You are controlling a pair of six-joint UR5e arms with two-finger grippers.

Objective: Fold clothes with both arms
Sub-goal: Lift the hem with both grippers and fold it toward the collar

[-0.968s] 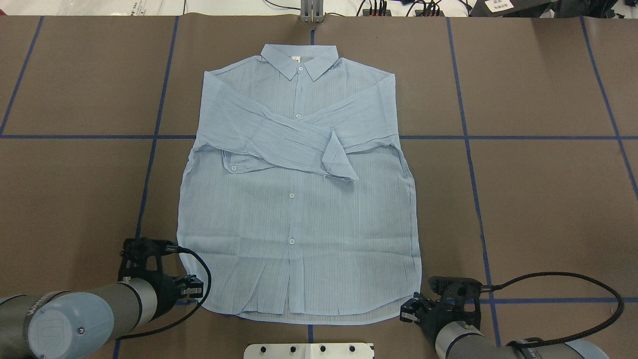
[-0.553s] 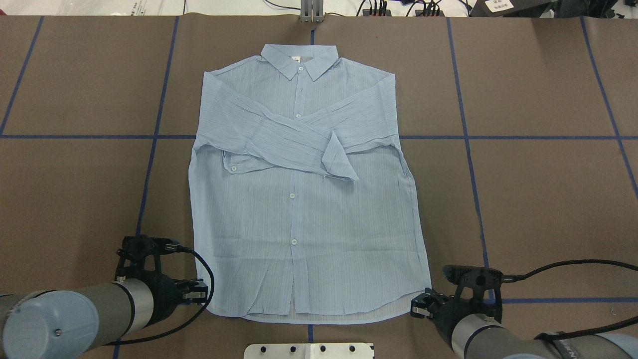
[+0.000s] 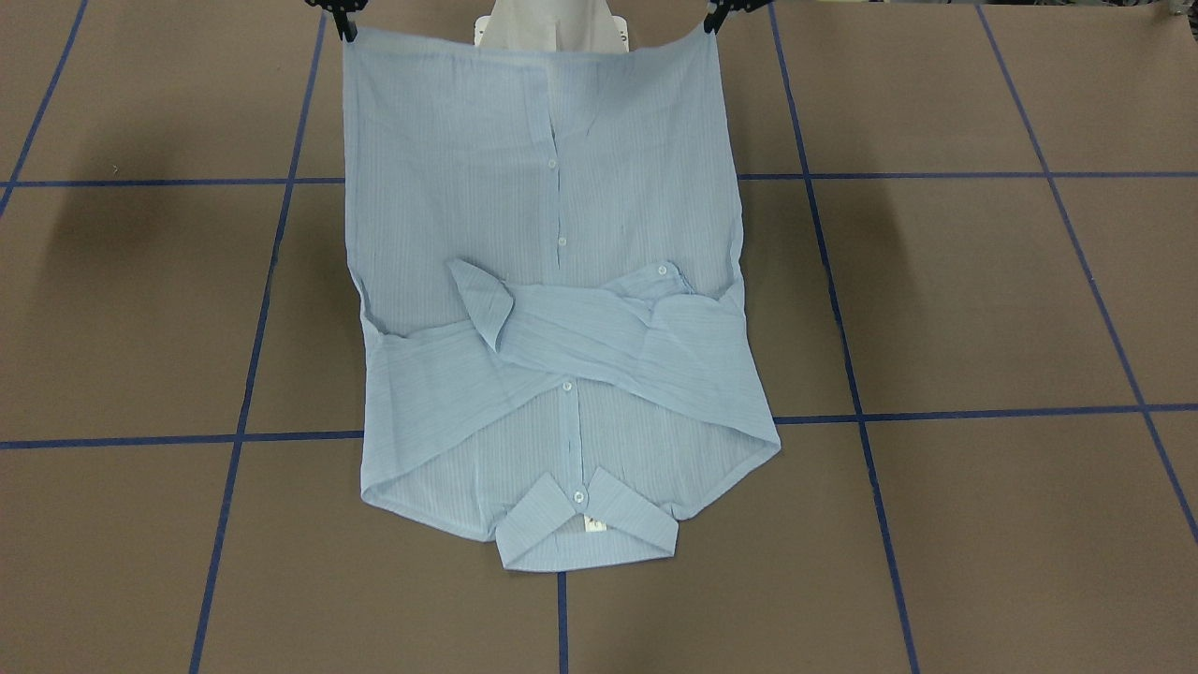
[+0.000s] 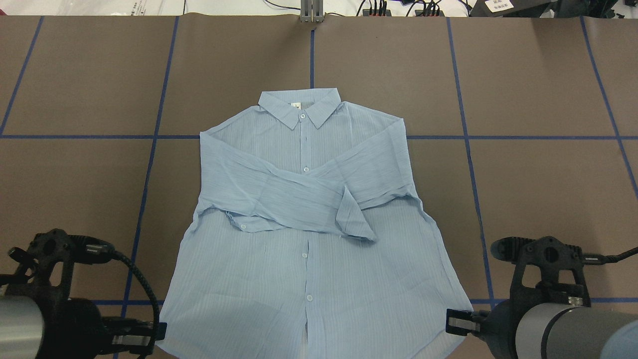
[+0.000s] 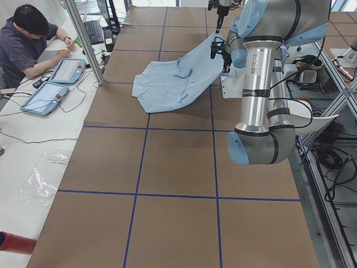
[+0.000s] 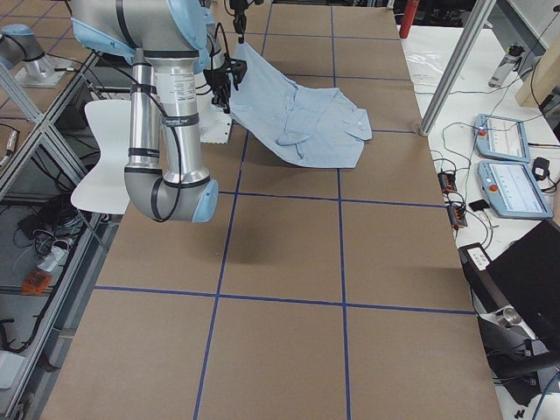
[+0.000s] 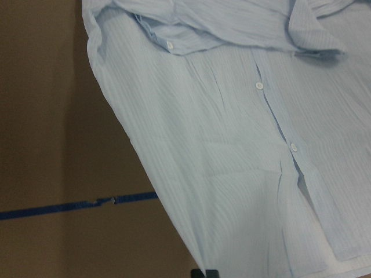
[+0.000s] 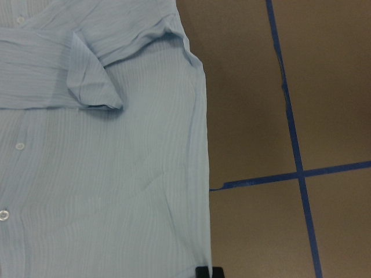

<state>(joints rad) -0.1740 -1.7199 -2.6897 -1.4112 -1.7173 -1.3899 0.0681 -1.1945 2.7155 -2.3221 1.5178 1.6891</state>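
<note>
Shirt (image 4: 299,199) hem corners in L claw (image 3: 713,22), R claw (image 3: 347,28), both aloft.

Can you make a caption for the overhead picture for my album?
Left gripper and right gripper hold the blue shirt by its bottom corners, sleeves crossed.

Thin light-blue striped long-sleeved shirt (image 4: 309,209): front up, buttoned, sleeves crossed over chest. Collar end lies flat on brown bench (image 4: 548,174); hem end hangs raised, sloping. Left black claw gripper (image 3: 714,22) pinches one hem corner, right black claw gripper (image 3: 348,31) the other, jaws closed on cloth.
</note>
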